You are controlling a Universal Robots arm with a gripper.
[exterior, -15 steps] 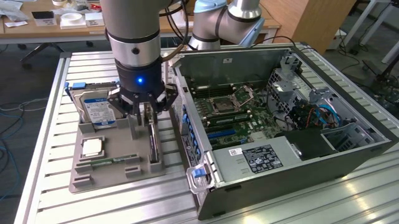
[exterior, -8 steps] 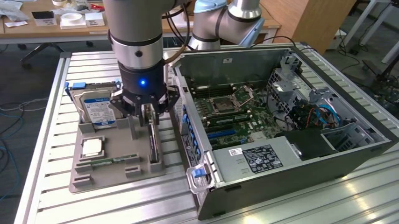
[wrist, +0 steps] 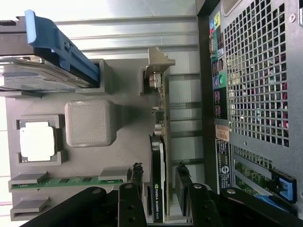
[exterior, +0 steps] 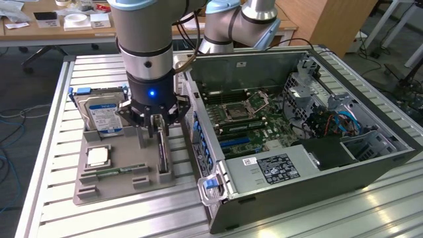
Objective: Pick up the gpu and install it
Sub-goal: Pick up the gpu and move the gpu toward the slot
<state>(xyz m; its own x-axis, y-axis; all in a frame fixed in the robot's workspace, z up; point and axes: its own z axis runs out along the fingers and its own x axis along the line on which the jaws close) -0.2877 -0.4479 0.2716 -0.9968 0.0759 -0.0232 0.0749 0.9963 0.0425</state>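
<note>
Pickup is getting under way: the gpu (wrist: 157,161) is standing on its long edge in a slot of the grey holder tray (exterior: 92,186), along the tray's edge nearest the open computer case (exterior: 370,163), on the slatted table (exterior: 297,223). The gripper (wrist: 159,171) is straddling the card's black cooler end, its fingers (wrist: 137,172) standing apart, one on each flat face, and by the look of it not pressing on the board. Judging from this, taking hold is calling for an even squeeze on both faces and a straight pull out of the slot, keeping clear of the case wall just beside.
</note>
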